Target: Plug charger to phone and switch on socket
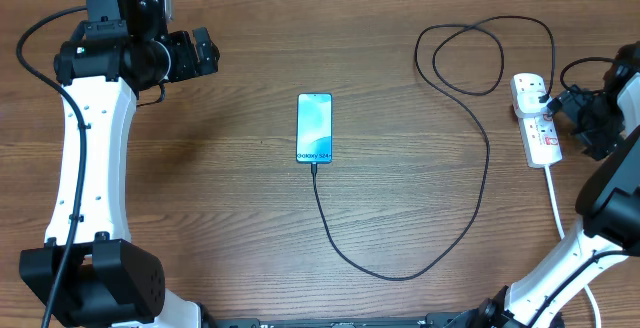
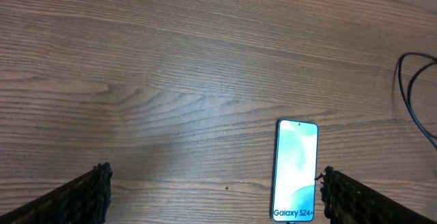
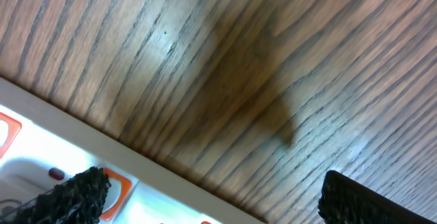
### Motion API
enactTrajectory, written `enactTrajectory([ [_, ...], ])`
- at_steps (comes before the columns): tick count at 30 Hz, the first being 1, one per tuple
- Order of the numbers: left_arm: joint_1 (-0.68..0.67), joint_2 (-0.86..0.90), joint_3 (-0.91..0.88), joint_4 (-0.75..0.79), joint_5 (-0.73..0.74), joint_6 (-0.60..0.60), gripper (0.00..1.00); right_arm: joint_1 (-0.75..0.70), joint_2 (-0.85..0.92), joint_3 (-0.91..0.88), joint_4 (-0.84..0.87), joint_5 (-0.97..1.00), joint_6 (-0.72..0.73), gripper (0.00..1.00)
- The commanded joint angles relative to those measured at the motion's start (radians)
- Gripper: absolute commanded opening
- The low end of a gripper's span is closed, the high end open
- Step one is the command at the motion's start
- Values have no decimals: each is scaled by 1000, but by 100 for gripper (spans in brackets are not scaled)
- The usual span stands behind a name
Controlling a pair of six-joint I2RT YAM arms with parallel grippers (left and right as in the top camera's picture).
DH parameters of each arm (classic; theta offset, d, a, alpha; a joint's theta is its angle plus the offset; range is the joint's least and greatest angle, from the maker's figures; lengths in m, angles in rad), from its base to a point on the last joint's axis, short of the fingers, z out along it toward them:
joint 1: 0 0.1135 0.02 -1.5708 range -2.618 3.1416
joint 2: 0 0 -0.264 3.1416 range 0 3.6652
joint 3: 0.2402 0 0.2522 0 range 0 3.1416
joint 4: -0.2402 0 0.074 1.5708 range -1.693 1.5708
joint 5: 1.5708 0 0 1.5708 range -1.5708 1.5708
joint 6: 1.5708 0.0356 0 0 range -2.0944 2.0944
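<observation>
While the left fingers (image 2: pixel 82 198) and the right fingers (image 3: pixel 68 198) both stand wide apart and hold nothing, the phone (image 1: pixel 314 128) lies flat mid-counter, screen up and lit, its "Galaxy S24" end toward the robot.

Charger (image 1: pixel 400 273): the small tip meets the phone's near edge; whether it is seated or merely touching, I cannot tell. The cable sweeps off to the right of the phone and loops up to the socket (image 1: pixel 538 133), far right of the phone, where the white plug (image 1: pixel 541 92) sits in the end outlet. The right fingers hover just beside the socket. The left fingers hang well left of the phone, past its far end.

Risks, as judged:
- Turning the socket on needs a press on a small target; wide fingers could land beside it.
- The strip looks light, and a sideways push may slide it on smooth wood.
- A shifted strip could tug the cable and drag the phone or pull the tip loose.
- Slack loops right of the phone could snag a finger.

Surface: brown wood-grain counter (image 2: pixel 171 80), matte, with soft shadows. The room beyond it is not in view.
</observation>
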Motion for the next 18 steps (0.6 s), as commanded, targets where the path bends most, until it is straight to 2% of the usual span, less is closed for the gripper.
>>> enactTrajectory([
  [1,-2,-18,7,2,-3,5,100,6,-18,-11,-17,-42,-8,100],
  [18,-2,-18,7,2,-3,5,100,60,-13,-33,-66,-42,-8,100],
])
